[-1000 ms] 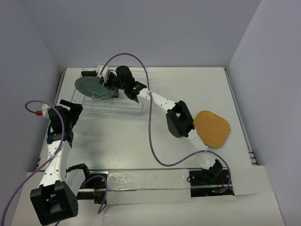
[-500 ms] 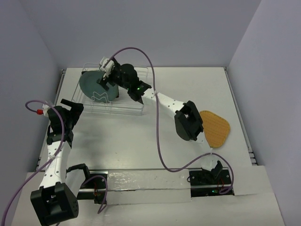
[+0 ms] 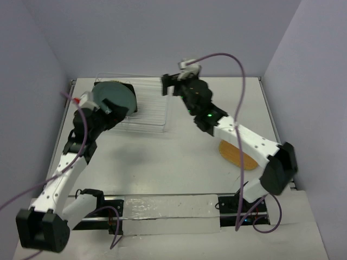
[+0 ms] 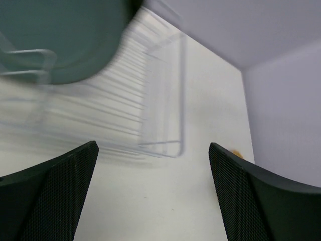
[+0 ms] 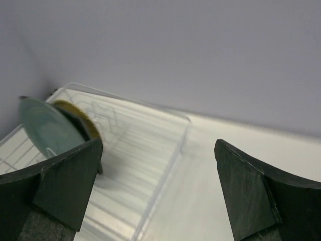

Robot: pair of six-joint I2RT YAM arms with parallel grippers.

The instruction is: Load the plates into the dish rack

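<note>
The clear dish rack (image 3: 146,111) stands at the back left of the table. A teal-grey plate (image 3: 114,96) stands on edge in its left end, with a dark plate (image 3: 132,92) right behind it. The right wrist view shows the teal plate (image 5: 47,128) and a yellow plate's rim (image 5: 83,114) behind it. An orange plate (image 3: 234,155) lies flat on the table, partly under the right arm. My right gripper (image 3: 172,82) hovers open and empty above the rack's right end. My left gripper (image 3: 108,111) is open and empty at the rack's front left, beside the teal plate (image 4: 55,40).
The rack's right part (image 5: 150,150) holds only thin dividers. Grey walls close the table at the back and on both sides. A purple cable (image 3: 238,65) arches over the right arm. Bare table (image 4: 150,201) lies in front of the rack.
My right gripper opened, let go of the teal plate in the rack and pulled back up and to the right. The left arm swung forward to the rack.
</note>
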